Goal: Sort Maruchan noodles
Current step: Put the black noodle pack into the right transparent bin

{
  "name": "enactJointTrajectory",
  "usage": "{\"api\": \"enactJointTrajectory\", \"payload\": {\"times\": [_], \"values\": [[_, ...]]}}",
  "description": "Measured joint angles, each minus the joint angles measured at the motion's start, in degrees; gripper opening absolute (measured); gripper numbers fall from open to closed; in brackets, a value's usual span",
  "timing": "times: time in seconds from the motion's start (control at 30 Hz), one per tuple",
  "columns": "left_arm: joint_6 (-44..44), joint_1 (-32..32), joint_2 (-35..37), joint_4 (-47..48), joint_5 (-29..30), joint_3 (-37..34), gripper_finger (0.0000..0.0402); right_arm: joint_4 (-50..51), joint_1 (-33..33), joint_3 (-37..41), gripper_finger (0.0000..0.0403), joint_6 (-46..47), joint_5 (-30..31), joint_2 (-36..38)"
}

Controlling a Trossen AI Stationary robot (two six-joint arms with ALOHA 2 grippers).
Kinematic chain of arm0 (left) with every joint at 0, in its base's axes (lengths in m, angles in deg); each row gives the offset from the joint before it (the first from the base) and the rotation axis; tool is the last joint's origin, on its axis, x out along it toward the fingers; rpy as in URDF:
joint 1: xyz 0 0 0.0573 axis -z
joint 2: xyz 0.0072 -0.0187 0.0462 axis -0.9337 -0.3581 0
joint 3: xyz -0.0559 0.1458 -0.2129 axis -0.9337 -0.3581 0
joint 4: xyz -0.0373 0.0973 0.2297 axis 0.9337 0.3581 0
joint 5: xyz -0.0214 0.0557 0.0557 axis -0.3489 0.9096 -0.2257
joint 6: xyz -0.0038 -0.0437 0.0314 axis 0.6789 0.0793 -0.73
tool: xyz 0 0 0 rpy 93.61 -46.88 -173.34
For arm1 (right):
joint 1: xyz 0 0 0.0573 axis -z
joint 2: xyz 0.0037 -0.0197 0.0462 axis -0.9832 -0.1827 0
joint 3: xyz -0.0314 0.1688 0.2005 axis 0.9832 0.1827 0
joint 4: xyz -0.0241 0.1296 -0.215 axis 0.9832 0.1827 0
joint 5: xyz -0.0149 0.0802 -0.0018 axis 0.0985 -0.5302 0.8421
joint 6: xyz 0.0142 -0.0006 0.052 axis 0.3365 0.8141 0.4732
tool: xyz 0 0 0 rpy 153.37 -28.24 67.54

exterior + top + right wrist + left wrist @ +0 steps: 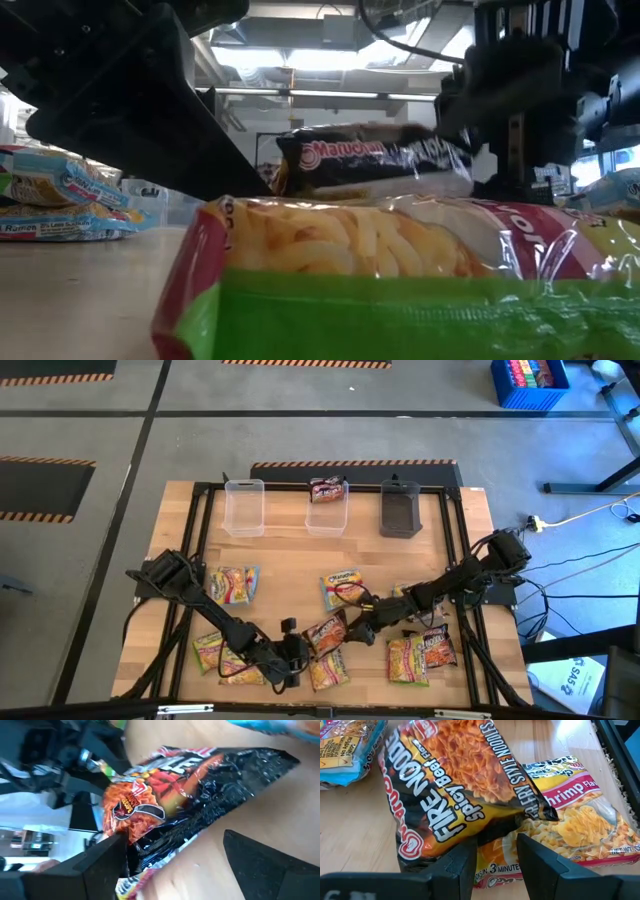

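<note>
A: What lay nearest on the tabletop (480, 525)?

B: A green-edged packet (400, 280) filled the front of the low view. Just behind it, the left end effector (492, 855) was clamped on an edge of the dark Fire Spicy Beef packet (326, 633), lifted above a shrimp packet (580, 825).

A: And the right end effector (170, 865)?

B: Fingers wide apart beside that same dark packet. Farther back, three tubs (244, 506) stood; the middle one (327, 512) held a maroon packet (328, 488).
</note>
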Motion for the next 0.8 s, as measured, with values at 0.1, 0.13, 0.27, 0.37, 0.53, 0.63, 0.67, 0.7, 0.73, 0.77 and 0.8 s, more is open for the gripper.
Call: {"api": "enactJointTrajectory", "payload": {"times": [0.1, 0.13, 0.27, 0.37, 0.53, 0.63, 0.67, 0.7, 0.73, 0.77, 0.8], "values": [[-0.06, -0.11, 0.00, -0.08, -0.10, 0.00, 0.0133, -1.82, 0.00, -0.02, 0.0319, -1.57, -0.07, 0.00], [-0.13, -0.13, 0.00, -0.10, -0.11, -0.02, 0.0133, -2.15, 0.02, -0.06, 0.0319, -2.70, -0.60, 0.00], [-1.32, -0.17, -0.02, -0.31, 0.19, -0.04, 0.0133, -2.17, 0.00, -0.09, 0.0319, -5.90, -0.98, 0.00], [-1.60, -0.23, -0.07, -0.63, 0.80, -0.07, 0.0133, -2.15, 0.00, -0.09, 0.0319, -6.37, 0.53, 0.00], [-1.69, -0.75, -0.07, -0.71, 1.13, -0.09, 0.0133, -3.02, 0.00, -0.09, 0.0319, -5.70, 0.08, 0.00], [-1.77, -1.14, -0.13, -0.79, 1.43, -0.09, 0.0133, -3.56, 0.02, -0.09, 0.0319, -5.65, -1.46, 0.00], [-1.73, -1.20, -0.13, -0.81, 1.53, -0.09, 0.0133, -3.48, 0.00, -0.09, 0.0319, -5.65, -1.42, 0.00], [-1.69, -1.20, -0.13, -0.81, 1.61, -0.09, 0.0133, -3.37, 0.00, -0.09, 0.0319, -5.65, -1.35, 0.00], [-1.67, -1.20, -0.13, -0.81, 1.65, -0.09, 0.0133, -3.37, 0.00, -0.09, 0.0319, -5.77, -1.19, 0.00], [-1.60, -1.18, -0.12, -0.83, 1.66, -0.09, 0.0133, -3.35, 0.00, -0.09, 0.0319, -5.92, -1.02, 0.00], [-1.58, -1.18, -0.07, -0.81, 1.64, -0.09, 0.0133, -3.37, 0.00, -0.09, 0.0319, -6.03, -0.96, 0.00]]}}
